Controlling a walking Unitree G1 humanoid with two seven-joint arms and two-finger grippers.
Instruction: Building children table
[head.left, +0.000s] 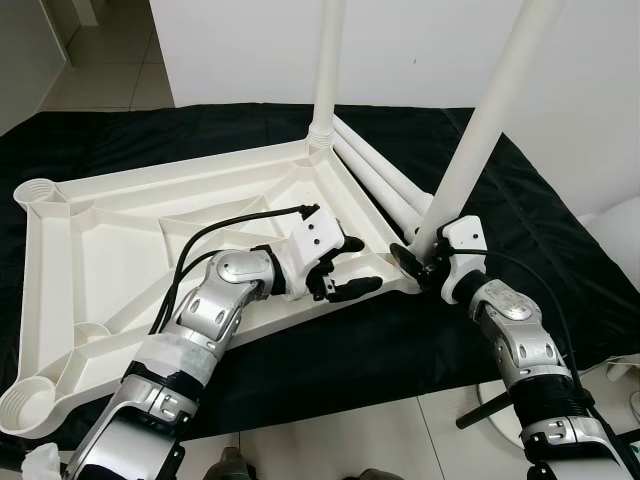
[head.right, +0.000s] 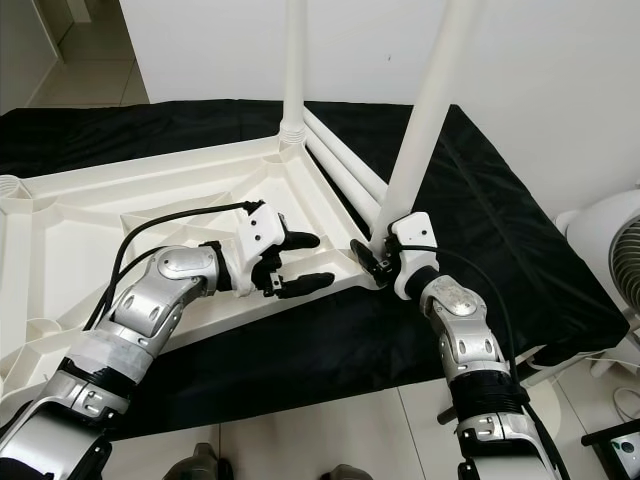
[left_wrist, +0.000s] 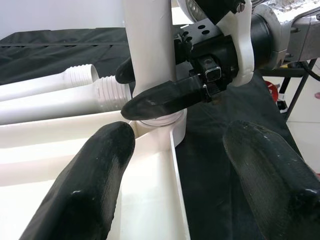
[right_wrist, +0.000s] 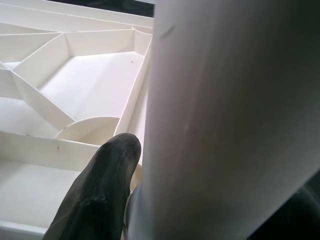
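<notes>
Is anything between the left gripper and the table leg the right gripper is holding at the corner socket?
Nothing visible. The left gripper hovers open over the tabletop, facing the leg; only the right gripper, shut on the leg's base, sits there.

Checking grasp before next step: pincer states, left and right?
Left pincer: open, empty, over the tabletop near the corner.
Right pincer: closed on the table leg standing in that corner socket.

Two black fingers (left_wrist: 85, 185) of the left gripper (left_wrist: 177, 180) spread apart, near a corner of the white tabletop (left_wrist: 60, 150). Beyond them, the right gripper (left_wrist: 165, 82) clamped around an upright white leg (left_wrist: 147, 50) seated in that corner. Two loose legs (left_wrist: 65, 97) lying alongside on black cloth (left_wrist: 50, 52).
</notes>
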